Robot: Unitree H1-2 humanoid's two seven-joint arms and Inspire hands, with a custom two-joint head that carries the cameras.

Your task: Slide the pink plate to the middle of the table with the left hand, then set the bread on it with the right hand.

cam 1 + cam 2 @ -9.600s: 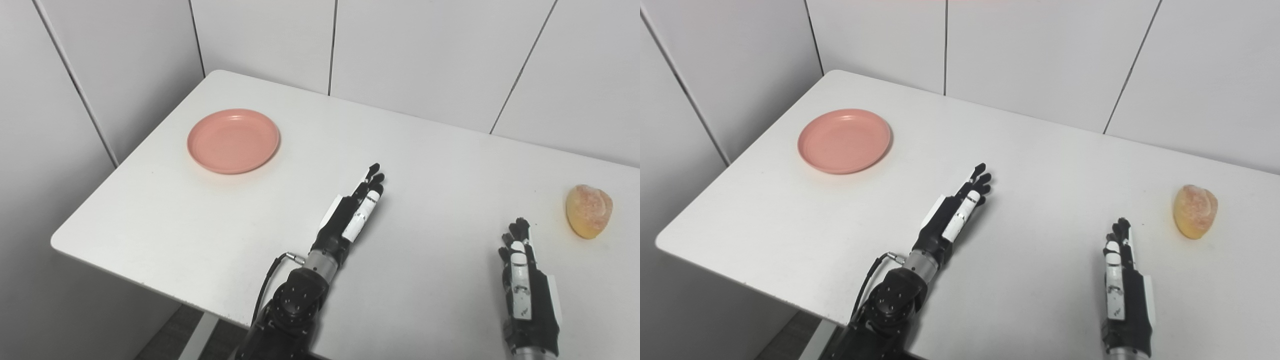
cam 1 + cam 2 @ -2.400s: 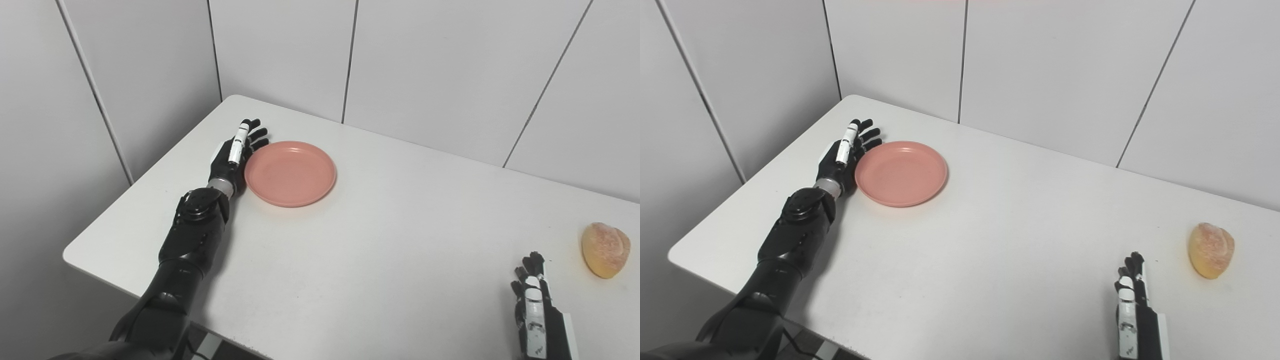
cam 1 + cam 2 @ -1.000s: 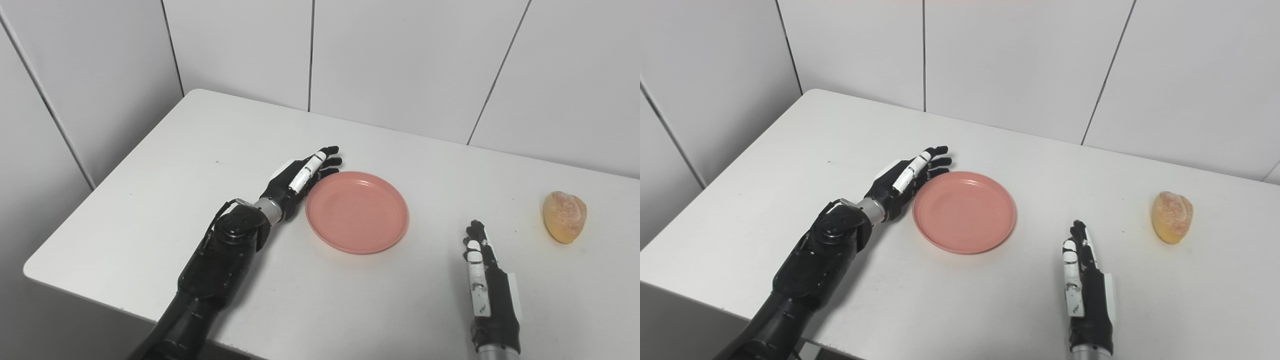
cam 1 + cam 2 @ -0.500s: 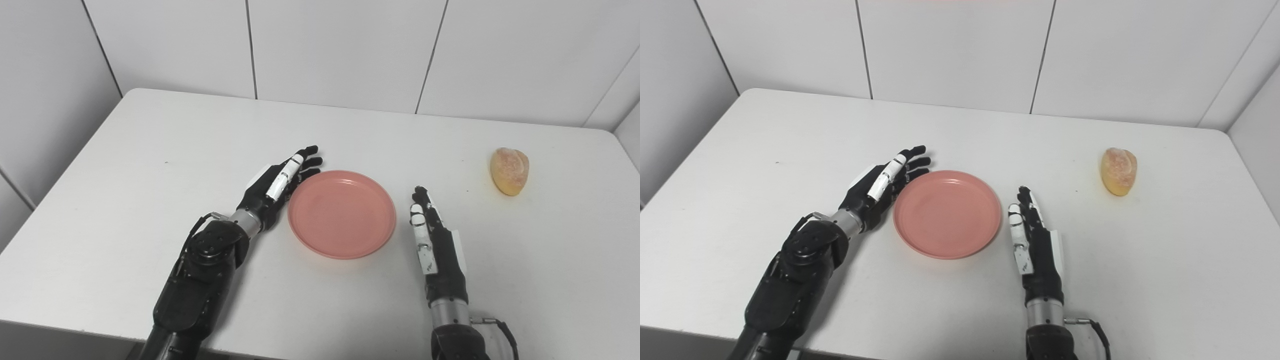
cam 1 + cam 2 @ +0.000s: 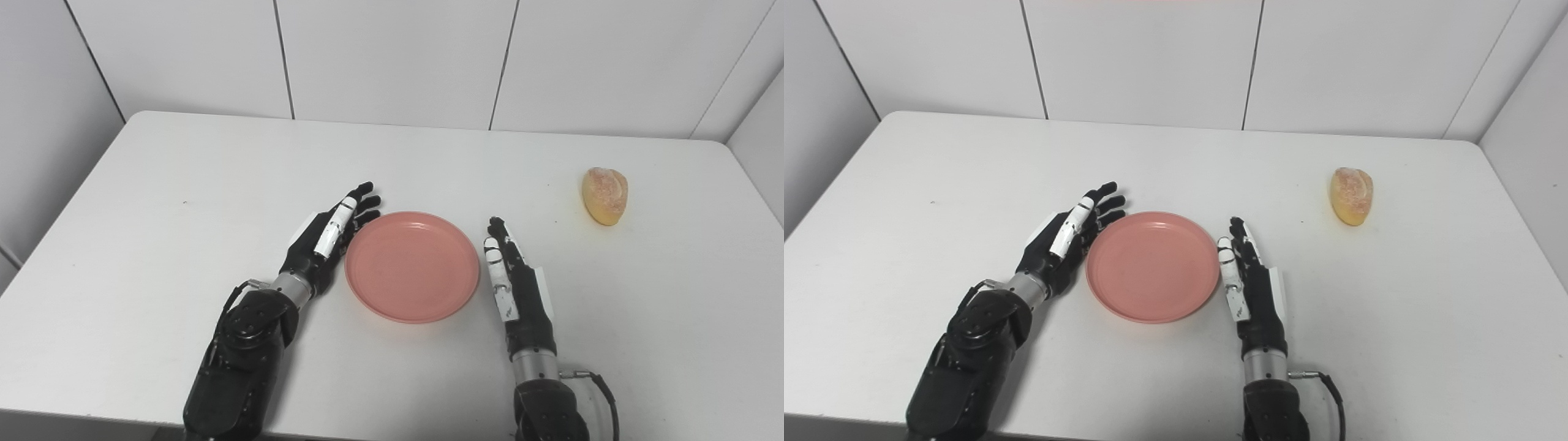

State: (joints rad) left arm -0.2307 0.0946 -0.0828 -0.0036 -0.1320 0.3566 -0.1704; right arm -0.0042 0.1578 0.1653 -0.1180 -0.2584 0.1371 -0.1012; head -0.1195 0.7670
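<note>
1. The plate (image 5: 412, 266) sat empty near the middle of the tabletop (image 5: 153, 202), so the slide looked about done.
2. The left robot hand (image 5: 327, 236) lay against the plate's left rim, fingers straight and spread, holding nothing.
3. The right robot hand (image 5: 513, 278) rested just beside the plate's right rim, fingers straight and close together, empty too.
4. The bread (image 5: 605, 195) lay well apart on the far right, ahead and to the right of the right robot hand, clearly the nearer one.
5. Its long axis ran roughly front to back, so a reach forward and rightward seemed next.
6. No readable writing or brand showed anywhere.
</note>
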